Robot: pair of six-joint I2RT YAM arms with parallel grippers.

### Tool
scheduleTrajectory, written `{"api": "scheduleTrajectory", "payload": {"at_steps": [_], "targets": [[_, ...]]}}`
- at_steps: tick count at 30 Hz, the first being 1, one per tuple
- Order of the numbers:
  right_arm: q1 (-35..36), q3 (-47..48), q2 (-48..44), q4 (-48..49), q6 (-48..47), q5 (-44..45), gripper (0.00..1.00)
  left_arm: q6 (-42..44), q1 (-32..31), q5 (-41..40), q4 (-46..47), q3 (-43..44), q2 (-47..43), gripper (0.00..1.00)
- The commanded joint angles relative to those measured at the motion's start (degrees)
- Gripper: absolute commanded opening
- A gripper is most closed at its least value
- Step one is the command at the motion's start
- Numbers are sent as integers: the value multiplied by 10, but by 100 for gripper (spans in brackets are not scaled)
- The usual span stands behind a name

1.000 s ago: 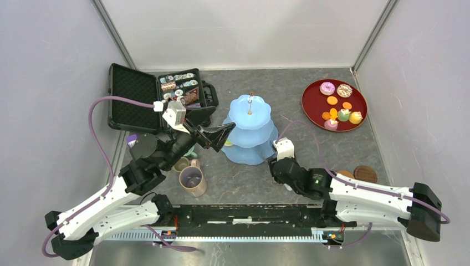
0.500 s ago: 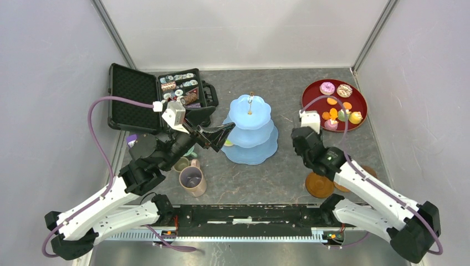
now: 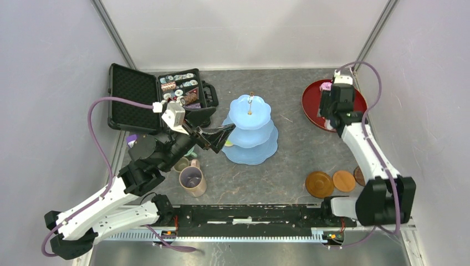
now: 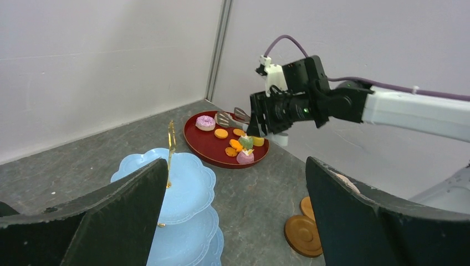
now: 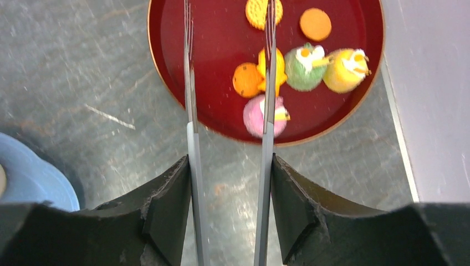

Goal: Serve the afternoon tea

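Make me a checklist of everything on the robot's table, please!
Surface: grey table, no spills seen.
Job's things: pale-blue three-tier cake stand, yellow-green treat seen on it; cakes and biscuits on red tray; tan mug; brown coasters near right arm's base.
Clutter: open black case of small patterned discs.
Grippers: left gripper open, empty; right gripper shut on metal tongs over the tray.
Cables: purple cables loop off both arms.
Surroundings: plain pale walls.
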Motion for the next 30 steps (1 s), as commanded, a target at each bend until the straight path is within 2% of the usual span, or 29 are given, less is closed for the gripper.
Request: {"api": "scheduleTrajectory", "payload": {"at_steps": [1,8,16,30], "targets": [[-65,88,68,39,-15,-120,57,19,-5,-8,12,2,-1,100],[-118,182,172,26,-21,-143,57,20,-6,-8,13,1,5,100],[-135,282,284,-3,-39,-168,60,22,-6,-9,12,1,8,100],[-135,288,340,11,-51,-164,62,24,-6,-11,12,1,11,100]]}}
